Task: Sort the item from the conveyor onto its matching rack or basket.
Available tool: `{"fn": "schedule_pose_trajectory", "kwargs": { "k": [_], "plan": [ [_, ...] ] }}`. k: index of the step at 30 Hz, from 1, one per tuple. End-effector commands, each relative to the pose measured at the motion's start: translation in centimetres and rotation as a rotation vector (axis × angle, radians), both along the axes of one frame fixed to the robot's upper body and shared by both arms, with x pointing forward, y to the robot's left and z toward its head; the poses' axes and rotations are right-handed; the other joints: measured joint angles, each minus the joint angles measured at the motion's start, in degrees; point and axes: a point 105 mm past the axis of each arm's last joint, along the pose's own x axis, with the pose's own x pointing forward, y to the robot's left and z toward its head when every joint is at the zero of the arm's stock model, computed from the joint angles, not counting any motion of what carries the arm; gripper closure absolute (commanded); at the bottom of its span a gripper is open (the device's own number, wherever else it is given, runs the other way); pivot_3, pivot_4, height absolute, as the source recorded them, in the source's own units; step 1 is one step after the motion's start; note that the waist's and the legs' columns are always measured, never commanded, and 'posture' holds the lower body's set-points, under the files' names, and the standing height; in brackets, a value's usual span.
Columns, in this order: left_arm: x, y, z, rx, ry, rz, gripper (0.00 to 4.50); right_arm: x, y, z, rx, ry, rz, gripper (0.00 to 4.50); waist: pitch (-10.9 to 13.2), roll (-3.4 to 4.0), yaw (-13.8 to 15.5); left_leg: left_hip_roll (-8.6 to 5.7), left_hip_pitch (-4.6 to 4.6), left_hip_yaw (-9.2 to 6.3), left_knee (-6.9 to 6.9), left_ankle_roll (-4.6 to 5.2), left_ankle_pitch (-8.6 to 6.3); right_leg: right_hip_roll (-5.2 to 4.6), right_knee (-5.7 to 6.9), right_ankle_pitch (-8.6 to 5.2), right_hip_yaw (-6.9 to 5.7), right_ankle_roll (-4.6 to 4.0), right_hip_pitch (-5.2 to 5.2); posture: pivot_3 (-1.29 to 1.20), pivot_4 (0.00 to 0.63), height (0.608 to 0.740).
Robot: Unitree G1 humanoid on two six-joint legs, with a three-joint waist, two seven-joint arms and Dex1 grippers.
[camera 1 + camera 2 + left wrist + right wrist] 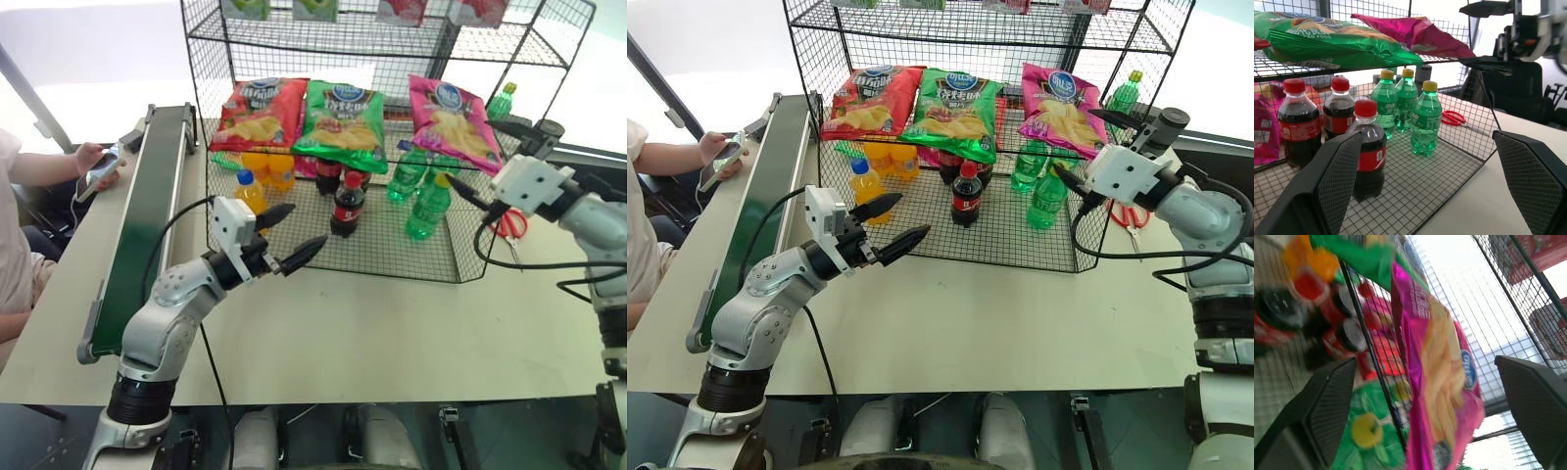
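Note:
The item, a magenta-pink crisp bag [454, 117], lies on the right of the middle tier of the black wire rack [392, 39]. My right gripper [482, 157] is open just off the bag's right edge, and its fingers hold nothing. In the right wrist view the bag [1440, 377] rests on the wire shelf beyond the spread fingers. My left gripper [309, 224] is open and empty above the table, in front of the rack's bottom tier. The dark-green conveyor [147, 215] runs along the table's left side with nothing on its belt.
A red crisp bag [260, 113] and a green crisp bag [341, 122] share the middle tier. Cola bottles [348, 204], green bottles [428, 206] and orange bottles [251, 191] stand on the bottom tier. Red scissors [509, 223] lie right of the rack. A person's hand [98, 168] holds a phone beside the conveyor.

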Motion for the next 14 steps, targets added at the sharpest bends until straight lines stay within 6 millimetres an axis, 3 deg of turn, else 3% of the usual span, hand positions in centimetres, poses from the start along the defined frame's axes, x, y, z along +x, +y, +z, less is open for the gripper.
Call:
{"fn": "schedule_pose_trajectory", "kwargs": {
  "k": [1,3,6,9,11,14],
  "plan": [
    [0.0,1.6,0.6,0.030,-0.037,0.031,0.00,-2.4,1.1,2.9,0.239,0.020,0.125,0.08,0.00,0.01,-0.05,0.01,0.00,-0.01,0.00,0.01,-0.01,0.00,0.00,0.00,-0.01,0.00,0.01,0.00,0.150,0.740],
    [0.0,3.4,0.9,0.062,-0.044,0.071,0.00,-3.9,1.9,3.3,0.440,0.152,0.204,0.08,0.00,0.01,-0.05,0.03,0.00,0.00,0.01,0.10,-0.06,-0.01,0.01,0.01,0.00,-0.02,-0.01,0.00,0.150,0.740],
    [-0.2,5.8,0.7,0.135,-0.038,0.107,0.00,-6.1,3.0,1.7,0.468,0.332,0.264,0.08,0.00,0.02,0.05,0.15,-0.02,-0.02,-0.01,0.48,-0.28,-0.01,0.00,0.01,-0.01,-0.04,-0.03,0.00,0.150,0.740],
    [-0.4,9.1,0.3,0.203,-0.008,0.159,0.00,-9.3,3.8,-2.9,0.409,0.602,0.305,0.08,-0.01,0.01,0.40,0.14,-0.04,-0.01,-0.01,0.55,-0.34,-0.02,-0.05,0.00,-0.05,-0.05,-0.03,0.00,0.150,0.740],
    [-0.5,11.0,-0.4,0.278,0.005,0.199,0.00,-10.6,2.9,-5.7,0.354,0.712,0.269,0.08,-0.01,0.00,0.53,0.14,-0.05,-0.01,-0.01,0.63,-0.39,-0.03,-0.11,-0.01,-0.05,-0.05,-0.02,0.00,0.150,0.740],
    [-0.8,13.6,-0.8,0.314,0.026,0.224,0.00,-10.7,1.4,-6.9,0.346,0.740,0.217,0.08,0.01,0.03,0.40,0.05,-0.05,0.09,0.02,0.67,-0.42,-0.08,-0.11,-0.01,0.01,-0.05,-0.08,0.00,0.150,0.740]
  ]
}}
